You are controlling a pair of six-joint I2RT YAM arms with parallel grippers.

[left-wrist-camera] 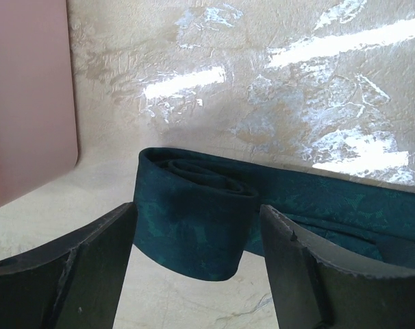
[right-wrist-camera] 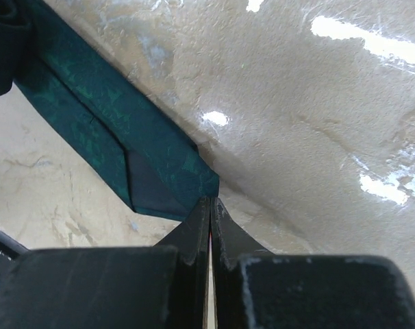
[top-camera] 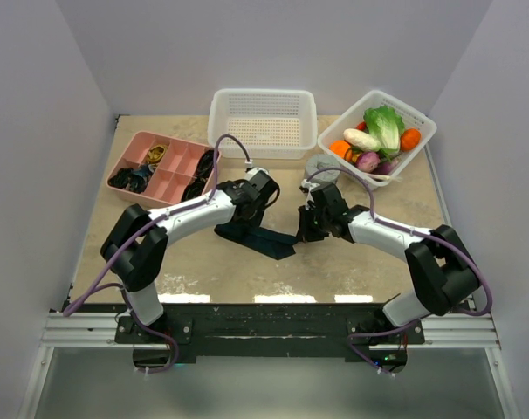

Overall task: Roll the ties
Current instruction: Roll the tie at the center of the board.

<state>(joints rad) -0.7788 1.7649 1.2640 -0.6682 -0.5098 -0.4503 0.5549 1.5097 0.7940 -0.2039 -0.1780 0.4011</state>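
One half-rolled tie point(left-wrist-camera: 194, 223) sits between the spread left pincer point(left-wrist-camera: 197, 240).

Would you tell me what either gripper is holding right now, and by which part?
Right gripper apparently pinches the wide-end corner of the dark teal fabric necktie; left gripper stands open astride its roll.

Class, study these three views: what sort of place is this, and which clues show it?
Probably a robotics lab test cell: two white-and-black robot arms bolted to a black base plate, plain white walls boxing in the beige stone-look tabletop, and props like a white plastic basket of vegetables.
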